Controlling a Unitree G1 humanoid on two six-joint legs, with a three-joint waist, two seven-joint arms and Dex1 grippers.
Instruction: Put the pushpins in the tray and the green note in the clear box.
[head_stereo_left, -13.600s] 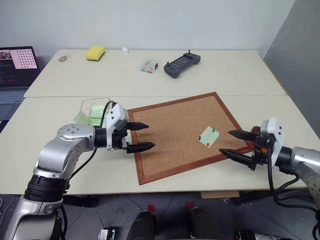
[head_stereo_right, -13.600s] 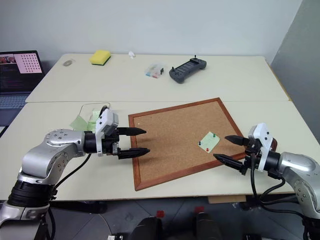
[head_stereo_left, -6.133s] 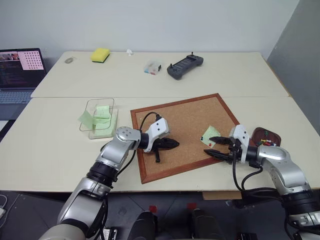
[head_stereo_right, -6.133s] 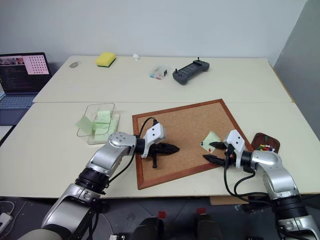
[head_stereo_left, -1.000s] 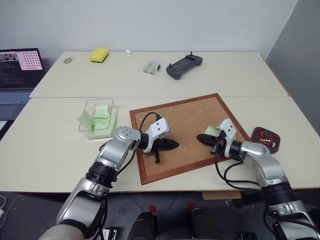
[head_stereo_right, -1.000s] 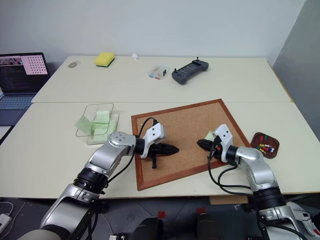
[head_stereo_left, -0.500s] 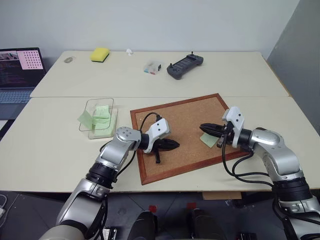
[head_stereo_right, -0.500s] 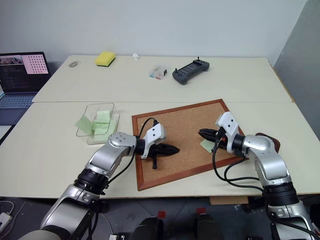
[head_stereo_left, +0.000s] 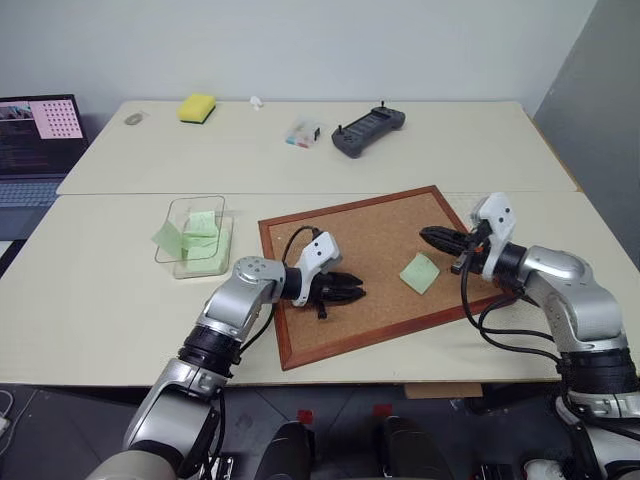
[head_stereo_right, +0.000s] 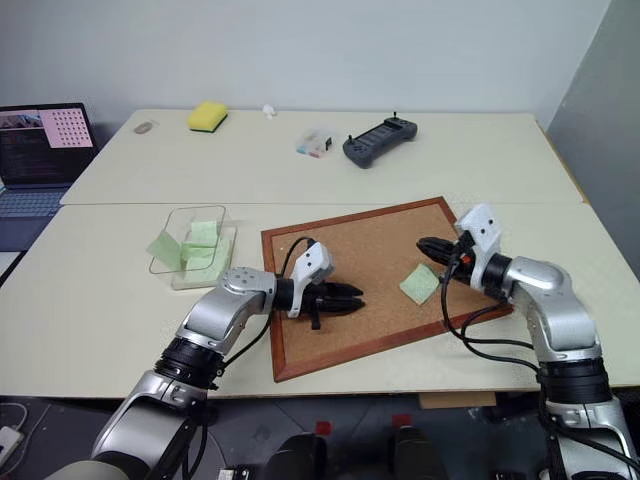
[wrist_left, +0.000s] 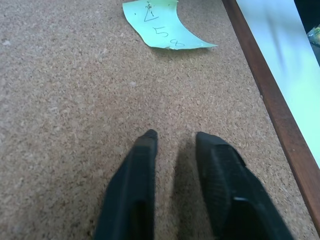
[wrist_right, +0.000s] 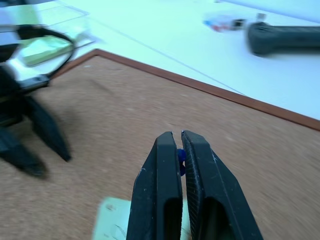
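the right gripper (head_stereo_right: 424, 244) hangs above the right part of the corkboard (head_stereo_left: 340, 232), its two black fingers pressed almost together on a tiny blue pin (wrist_right: 181, 156) caught between the tips. just below and to the near side of those tips the green note (head_stereo_left: 419, 272) lies flat on the cork, loose, with some handwriting on it and one edge curling up a little. i cannot make out the tray in the head views, as the right arm covers the spot near the board's right corner.

the left gripper (head_stereo_left: 356, 292) rests low over the near left part of the corkboard, pointing right toward the note, with its fingers (wrist_left: 135, 185) a narrow gap apart and nothing between them. the note is well apart from it, farther right on the cork.

left of the board, on the pale table (head_stereo_left: 110, 290), stands the clear box (head_stereo_left: 192, 235) with green paper in it and another green sheet leaning against its left wall. far back on the table sit a yellow sponge (head_stereo_left: 196, 106), a small clear case (head_stereo_left: 300, 134) and a dark handheld controller (head_stereo_left: 368, 130). a laptop (head_stereo_left: 36, 135) stands open at the far left.
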